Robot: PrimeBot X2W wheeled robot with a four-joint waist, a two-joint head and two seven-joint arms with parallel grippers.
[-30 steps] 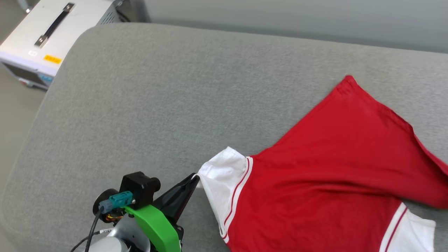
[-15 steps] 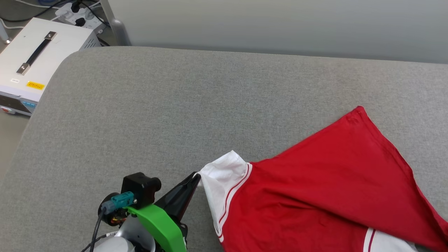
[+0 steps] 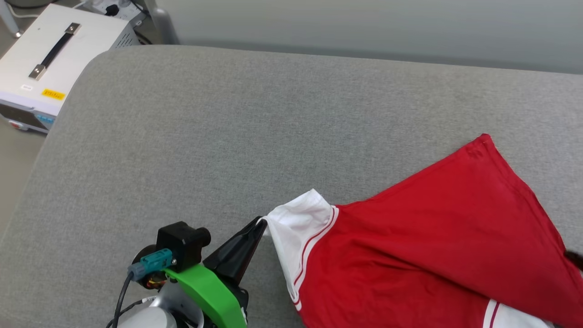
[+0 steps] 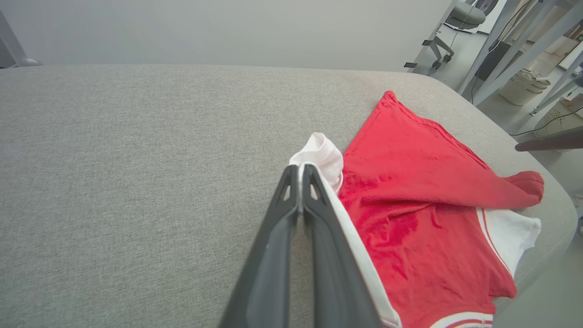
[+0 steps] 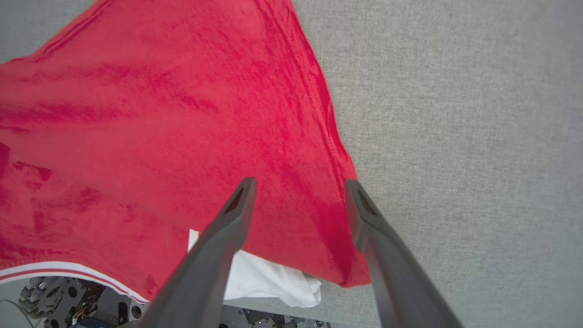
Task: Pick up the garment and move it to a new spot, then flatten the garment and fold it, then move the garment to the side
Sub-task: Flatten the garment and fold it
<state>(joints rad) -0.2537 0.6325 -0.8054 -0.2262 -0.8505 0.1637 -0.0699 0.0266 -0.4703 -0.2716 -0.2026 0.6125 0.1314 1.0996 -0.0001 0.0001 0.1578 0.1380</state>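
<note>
On grey cushion (image 3: 227, 136): garment (image 3: 432, 228); white case (image 3: 59, 54) beyond.

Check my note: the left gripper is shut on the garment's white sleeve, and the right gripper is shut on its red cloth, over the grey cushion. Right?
Not quite. The right gripper is open: the right wrist view shows its two fingers spread apart above the red cloth of the garment. The left gripper is indeed shut on the white sleeve, over the grey cushion.

Soft red cloth garment (image 3: 432, 237), coarse-woven grey cushion (image 3: 227, 136) (matt)
</note>
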